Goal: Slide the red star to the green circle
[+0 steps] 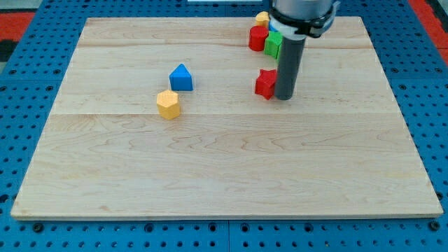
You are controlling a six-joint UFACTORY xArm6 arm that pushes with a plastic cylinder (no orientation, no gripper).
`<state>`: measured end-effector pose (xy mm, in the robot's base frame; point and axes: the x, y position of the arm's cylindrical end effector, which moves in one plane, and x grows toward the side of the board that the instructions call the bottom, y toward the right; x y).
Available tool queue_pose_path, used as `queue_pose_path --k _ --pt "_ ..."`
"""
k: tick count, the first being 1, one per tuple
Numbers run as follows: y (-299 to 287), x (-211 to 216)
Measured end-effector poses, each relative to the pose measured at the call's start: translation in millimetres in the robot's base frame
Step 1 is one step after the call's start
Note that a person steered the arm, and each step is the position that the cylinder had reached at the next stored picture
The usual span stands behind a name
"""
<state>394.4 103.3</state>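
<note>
The red star (pixel 265 82) lies on the wooden board right of centre, in the upper half. My tip (pixel 283 97) stands right beside it, touching or almost touching its right side. A green block (pixel 274 44) sits near the view's top, partly hidden behind the rod; its shape cannot be made out. A red block (pixel 258 37) touches the green block's left side.
A yellow block (pixel 262 17) sits at the top edge above the red block. A blue triangular block (pixel 181 77) and a yellow hexagon block (pixel 168 103) lie left of centre. The wooden board (pixel 224 168) rests on a blue pegboard.
</note>
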Motion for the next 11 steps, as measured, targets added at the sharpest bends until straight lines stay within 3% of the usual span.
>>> queue_pose_path --k 1,2,3,5,8,10,11 --pt "-2.8 -25.3" --pt "2.6 13.5" --pt "-24.0 21.8" --pt "-61.0 -8.7" --pt "-17.1 -15.0" --pt "4.0 -40.7" --pt "45.3 -11.7"
